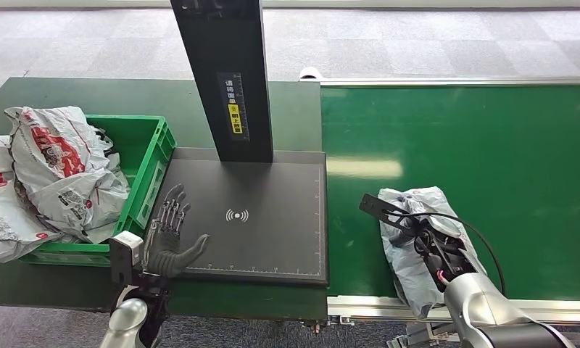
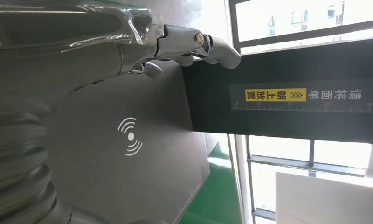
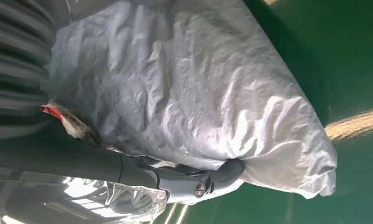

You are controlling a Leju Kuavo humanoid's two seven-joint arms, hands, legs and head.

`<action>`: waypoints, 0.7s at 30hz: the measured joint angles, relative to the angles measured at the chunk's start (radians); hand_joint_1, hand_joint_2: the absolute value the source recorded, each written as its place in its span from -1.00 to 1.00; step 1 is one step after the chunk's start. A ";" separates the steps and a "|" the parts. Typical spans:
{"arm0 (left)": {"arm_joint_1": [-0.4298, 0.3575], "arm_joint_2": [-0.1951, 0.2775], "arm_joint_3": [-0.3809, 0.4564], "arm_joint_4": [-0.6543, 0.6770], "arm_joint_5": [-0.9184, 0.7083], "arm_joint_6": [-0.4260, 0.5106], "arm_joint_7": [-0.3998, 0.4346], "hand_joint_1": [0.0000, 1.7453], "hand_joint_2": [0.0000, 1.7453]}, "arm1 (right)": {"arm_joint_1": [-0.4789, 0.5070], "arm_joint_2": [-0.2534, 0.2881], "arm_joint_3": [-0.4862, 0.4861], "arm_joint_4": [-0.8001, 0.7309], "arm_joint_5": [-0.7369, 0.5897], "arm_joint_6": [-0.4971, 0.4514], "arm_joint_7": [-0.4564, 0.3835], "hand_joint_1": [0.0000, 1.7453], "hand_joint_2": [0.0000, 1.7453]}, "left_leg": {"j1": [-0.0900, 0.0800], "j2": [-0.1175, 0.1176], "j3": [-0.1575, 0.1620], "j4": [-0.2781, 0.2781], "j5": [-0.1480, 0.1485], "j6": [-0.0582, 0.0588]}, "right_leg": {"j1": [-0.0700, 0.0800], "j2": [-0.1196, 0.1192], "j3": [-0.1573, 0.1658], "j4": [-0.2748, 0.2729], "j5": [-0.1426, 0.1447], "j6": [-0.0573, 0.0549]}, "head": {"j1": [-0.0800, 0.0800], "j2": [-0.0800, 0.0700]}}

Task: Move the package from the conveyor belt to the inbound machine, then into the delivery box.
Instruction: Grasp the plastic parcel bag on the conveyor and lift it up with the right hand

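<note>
While the head view looks down on a dark scanning platform [image 1: 265, 217] of the inbound machine, one grey plastic package [image 1: 417, 243] lies on the green conveyor belt [image 1: 490, 159], just beside the platform's edge. The robot's right hand [image 1: 436, 250] rests on top of this package; whether its fingers have clenched cannot be told from here. On the platform's other side, the left hand [image 1: 170, 235] hovers above the platform's corner, fingers spread and holding nothing. Beyond that hand stands one green delivery box [image 1: 146, 156], piled with about three printed parcels [image 1: 62, 170]. One black post [image 1: 225, 72] rises from the platform's far edge.

From the left wrist view, the left hand's released fingers [image 2: 212, 44] reach over the platform toward the post and its yellow label [image 2: 275, 94].

From the right wrist view, the right hand's index finger presses against the package's crinkled side, so the hand appears to be grasping it.

The step in hand seems to be the pickup. Next, the package likely needs lifting across onto the platform.
</note>
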 joint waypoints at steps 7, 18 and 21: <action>0.017 -0.001 0.003 -0.015 -0.002 0.000 0.010 -1.00 1.00 | -0.007 -0.011 0.003 0.002 -0.003 0.004 -0.046 1.00 1.00 | 0.000 0.000 0.000 0.000 0.000 0.000 | 0.000 0.000 0.000 0.000 0.000 0.000 | 0.000 0.000; 0.094 0.000 0.029 -0.091 -0.001 -0.006 0.006 -1.00 1.00 | 0.001 -0.004 0.005 -0.042 -0.032 -0.066 -0.323 1.00 1.00 | 0.000 0.001 0.000 0.000 0.000 0.000 | 0.000 0.001 0.000 0.000 0.000 0.000 | 0.000 0.000; 0.101 0.002 0.031 -0.100 0.003 -0.007 0.002 -1.00 1.00 | 0.004 0.001 0.009 -0.067 -0.043 -0.087 -0.383 1.00 1.00 | 0.000 0.001 0.000 0.000 0.000 0.000 | 0.000 0.001 0.000 0.000 0.000 0.000 | 0.000 0.000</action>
